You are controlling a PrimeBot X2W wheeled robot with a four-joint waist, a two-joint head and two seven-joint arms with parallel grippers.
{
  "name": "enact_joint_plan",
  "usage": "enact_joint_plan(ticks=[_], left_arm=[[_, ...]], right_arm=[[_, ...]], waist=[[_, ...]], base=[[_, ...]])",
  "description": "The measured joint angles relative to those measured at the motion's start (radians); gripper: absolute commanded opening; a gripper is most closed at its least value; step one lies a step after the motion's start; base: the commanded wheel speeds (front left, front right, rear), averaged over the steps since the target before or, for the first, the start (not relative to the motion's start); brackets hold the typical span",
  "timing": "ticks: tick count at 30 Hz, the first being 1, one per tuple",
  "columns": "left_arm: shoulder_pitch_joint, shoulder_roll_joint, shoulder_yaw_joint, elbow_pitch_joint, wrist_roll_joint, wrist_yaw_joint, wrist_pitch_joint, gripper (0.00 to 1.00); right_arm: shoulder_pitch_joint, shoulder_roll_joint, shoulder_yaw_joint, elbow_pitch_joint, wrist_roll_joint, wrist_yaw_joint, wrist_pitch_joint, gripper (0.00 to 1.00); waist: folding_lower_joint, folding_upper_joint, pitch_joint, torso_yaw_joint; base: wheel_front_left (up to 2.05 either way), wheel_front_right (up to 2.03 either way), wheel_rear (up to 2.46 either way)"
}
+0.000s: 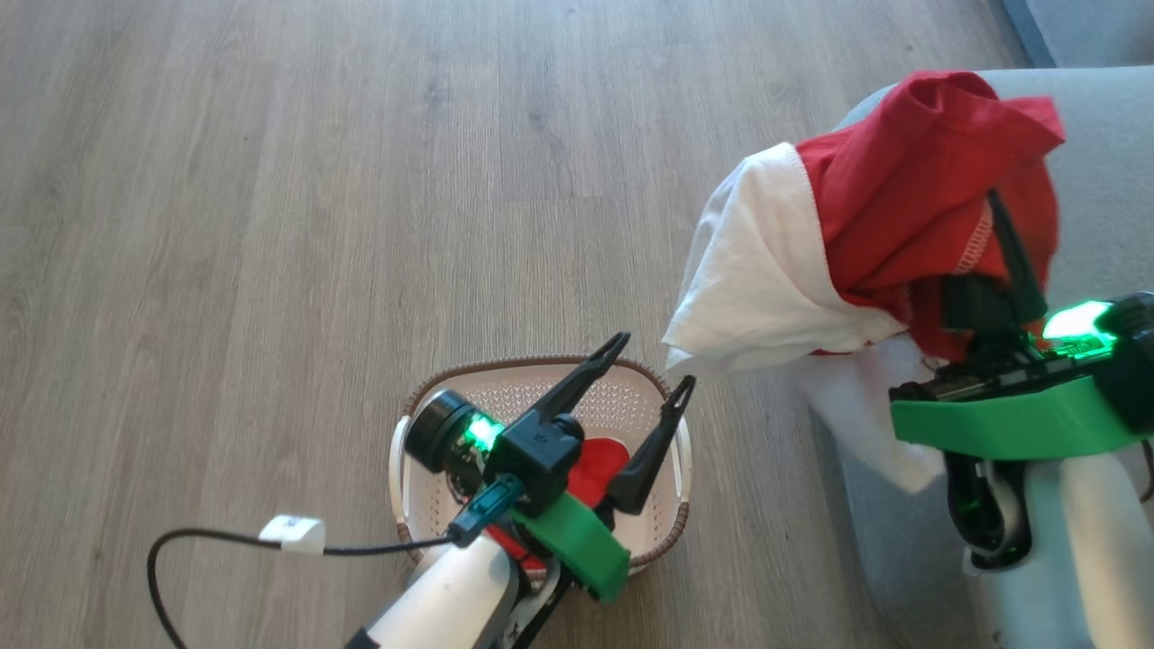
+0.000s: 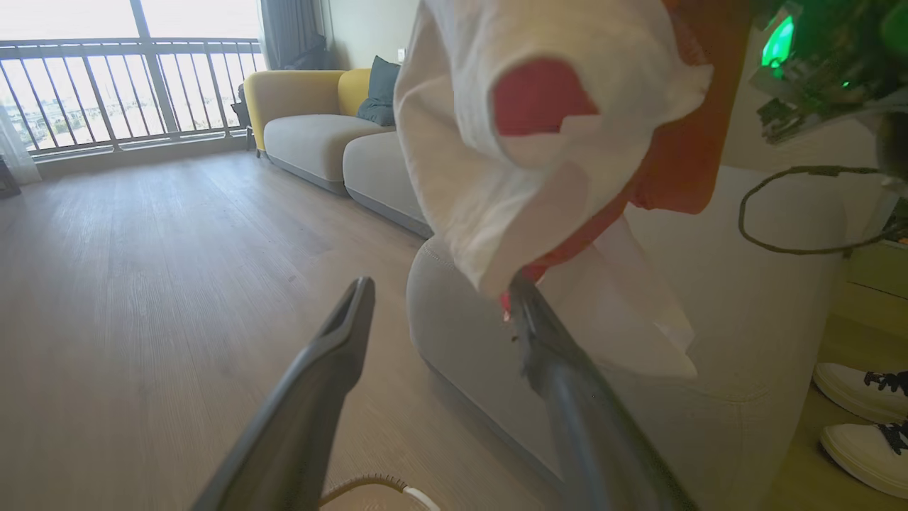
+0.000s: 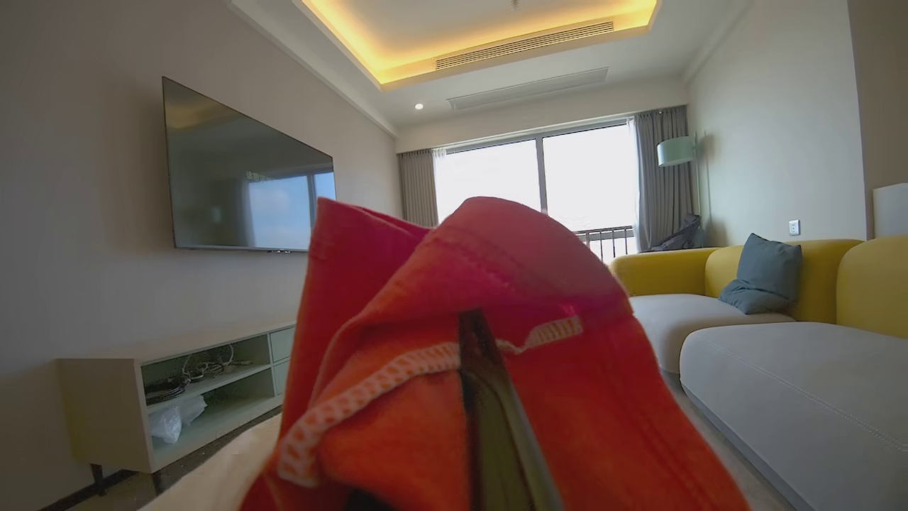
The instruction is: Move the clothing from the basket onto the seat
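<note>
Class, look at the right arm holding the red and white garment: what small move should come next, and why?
Probably carry the right gripper a little further over the seat, then lower it. It is shut on the red and white garment, whose white part hangs past the seat's edge over the floor; released here, it might slide off.

The basket [image 1: 505, 366] is set on the pale wood-plank floor [image 1: 270, 180]. The grey seat [image 1: 1109, 135] is stood on it nearby, at the right.
</note>
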Motion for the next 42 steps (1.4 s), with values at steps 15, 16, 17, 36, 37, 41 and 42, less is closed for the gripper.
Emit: enact_joint_plan(ticks=[15,16,17,36,37,41,42], left_arm=[[0.092,0.000,0.015,0.054,0.062,-0.071,0.000,1.00],[0.100,0.001,0.015,0.065,0.063,-0.075,0.000,1.00],[0.107,0.001,0.015,0.078,0.072,-0.078,0.000,1.00],[0.178,0.002,0.043,0.118,0.109,-0.114,0.000,1.00],[0.179,0.002,0.043,0.118,0.112,-0.114,0.000,1.00],[0.180,0.002,0.044,0.118,0.112,-0.114,0.000,1.00],[0.180,0.002,0.044,0.118,0.112,-0.114,0.000,1.00]], right_arm=[[0.000,0.002,-0.089,-0.048,-0.030,0.000,0.000,0.00],[0.001,0.002,-0.094,-0.048,-0.030,0.000,0.000,0.00],[0.001,0.002,-0.098,-0.048,-0.030,0.000,0.000,0.00],[0.039,0.007,-0.111,-0.042,-0.029,0.000,0.000,0.00],[0.039,0.007,-0.111,-0.042,-0.029,0.000,0.000,0.00],[0.039,0.007,-0.113,-0.042,-0.029,0.000,0.000,0.00],[0.039,0.007,-0.113,-0.042,-0.029,0.000,0.000,0.00]], waist=[[0.0000,0.0000,-0.020,0.004],[0.0000,0.0000,-0.021,0.004],[0.0000,0.0000,-0.023,0.002],[0.0000,0.0000,-0.032,-0.018],[0.0000,0.0000,-0.031,-0.018],[0.0000,0.0000,-0.028,-0.017],[0.0000,0.0000,-0.027,-0.017]], base=[[0.00,0.00,0.00],[0.00,0.00,0.00],[0.00,0.00,0.00],[0.00,0.00,0.00],[0.00,0.00,0.00],[0.00,0.00,0.00],[0.00,0.00,0.00]])
